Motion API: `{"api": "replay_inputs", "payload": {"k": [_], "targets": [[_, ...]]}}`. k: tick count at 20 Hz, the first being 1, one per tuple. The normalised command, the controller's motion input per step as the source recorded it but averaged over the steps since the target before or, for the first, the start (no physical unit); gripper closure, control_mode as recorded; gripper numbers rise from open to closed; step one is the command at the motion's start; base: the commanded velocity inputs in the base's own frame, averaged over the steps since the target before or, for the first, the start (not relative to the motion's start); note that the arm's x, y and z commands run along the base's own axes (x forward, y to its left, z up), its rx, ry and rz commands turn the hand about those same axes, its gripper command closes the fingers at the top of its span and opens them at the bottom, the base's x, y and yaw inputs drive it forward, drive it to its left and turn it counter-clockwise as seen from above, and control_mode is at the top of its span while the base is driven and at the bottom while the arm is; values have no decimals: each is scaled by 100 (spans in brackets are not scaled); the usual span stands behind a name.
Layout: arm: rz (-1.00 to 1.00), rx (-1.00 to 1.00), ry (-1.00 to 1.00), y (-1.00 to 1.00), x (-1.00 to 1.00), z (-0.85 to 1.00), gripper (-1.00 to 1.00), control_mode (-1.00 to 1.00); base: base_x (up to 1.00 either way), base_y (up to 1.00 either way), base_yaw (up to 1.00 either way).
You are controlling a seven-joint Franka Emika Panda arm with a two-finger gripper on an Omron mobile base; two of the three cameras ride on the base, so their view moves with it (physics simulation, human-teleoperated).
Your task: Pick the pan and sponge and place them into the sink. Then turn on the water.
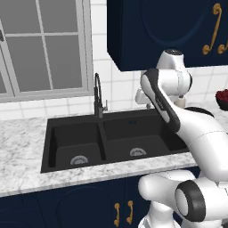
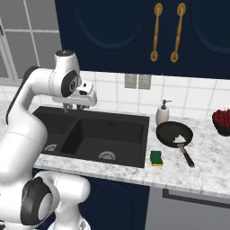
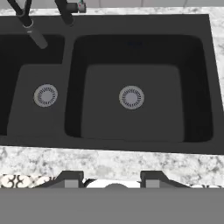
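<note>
The black pan (image 2: 173, 133) lies on the marble counter right of the sink (image 2: 143, 134), its reddish handle (image 2: 187, 156) pointing toward the front. The green sponge (image 2: 156, 157) rests on the counter between the pan and the sink's right rim. My gripper (image 2: 74, 107) hangs above the sink, well left of both, and points down. In the hand view its fingertips (image 3: 70, 177) stand apart with nothing between them, so the gripper (image 3: 110, 178) is open over the double sink (image 3: 70, 87). No water shows at the black faucet (image 1: 98, 95).
A cream soap dispenser (image 2: 162, 112) stands behind the pan. A dark bowl of red fruit (image 2: 222, 121) sits at the far right. Blue wall cabinets (image 2: 134, 31) hang above the counter. The faucet spout (image 3: 35, 33) reaches over the left basin.
</note>
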Motion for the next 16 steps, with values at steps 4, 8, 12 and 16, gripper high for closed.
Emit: {"api": "replay_inputs", "payload": {"k": [4,8,12,16], "targets": [[0,0,1,-6,-31,-3,-100,-100,0,0,0],[-4,-2,5,-22,-93,-28,-100,-100,0,0,0],[-1,0,3,-74,-45,-36,-100,-100,0,0,0],[0,0,2,-99,-1,-31,-100,-100,0,0,0]]}}
